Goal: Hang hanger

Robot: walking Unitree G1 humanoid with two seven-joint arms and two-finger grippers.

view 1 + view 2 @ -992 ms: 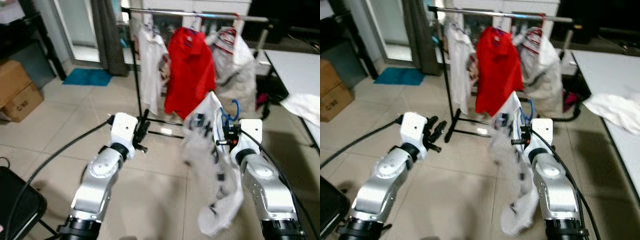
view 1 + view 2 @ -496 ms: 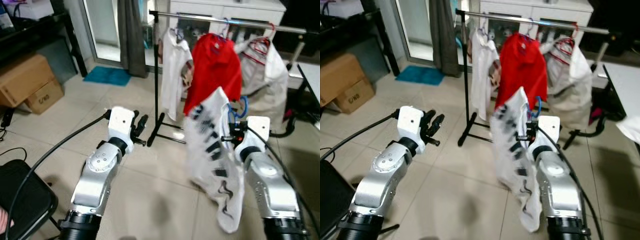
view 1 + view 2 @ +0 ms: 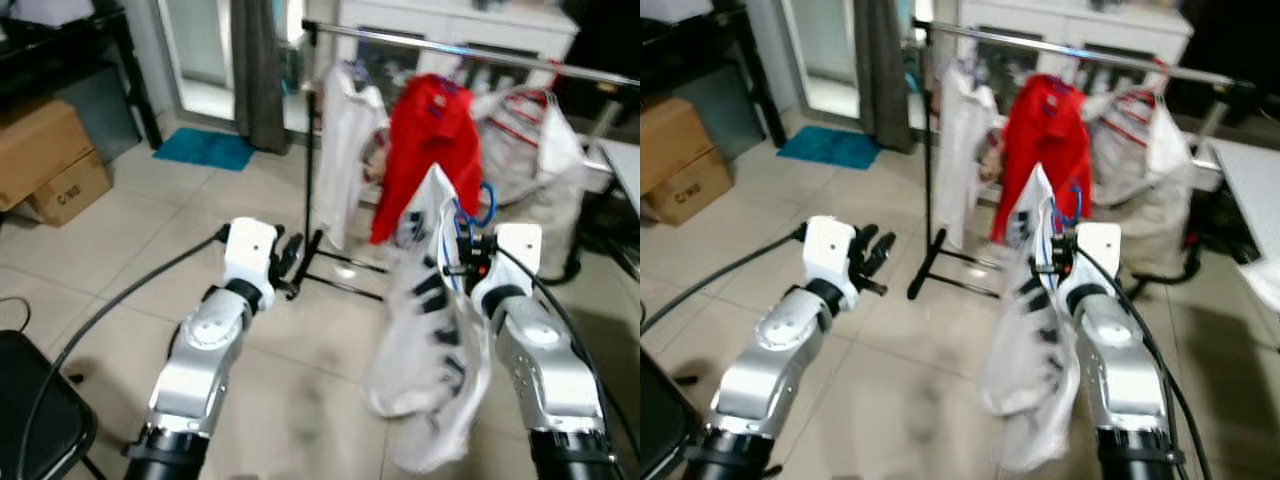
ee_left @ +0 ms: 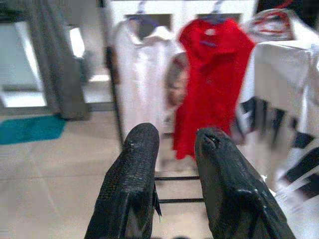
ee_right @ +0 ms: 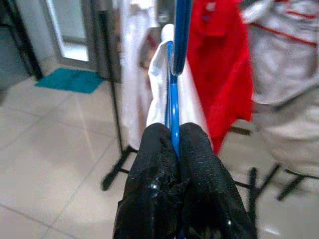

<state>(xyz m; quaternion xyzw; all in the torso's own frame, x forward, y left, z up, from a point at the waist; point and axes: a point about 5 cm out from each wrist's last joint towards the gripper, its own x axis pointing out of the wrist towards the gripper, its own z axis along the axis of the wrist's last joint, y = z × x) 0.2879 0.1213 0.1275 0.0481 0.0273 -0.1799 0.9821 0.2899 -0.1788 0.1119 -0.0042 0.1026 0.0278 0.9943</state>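
Steel garment rack (image 3: 440, 45) stands ahead of and above the right gripper (image 5: 172, 137), already carrying a white shirt (image 3: 340, 130), a red shirt (image 3: 432, 135) and a pale bag (image 3: 535, 160). Below that gripper droops the white patterned garment (image 3: 430, 350). Its blue hanger (image 5: 173, 94) is pinched between the clenched fingers, hook up, probably ready for the rail. The left gripper (image 4: 174, 154), fingers slightly parted, holds nothing.

Glossy blue plastic hanger (image 5: 172, 107) (matt cloth shirt (image 3: 432, 330)); textured rubbery tool (image 5: 172, 144).
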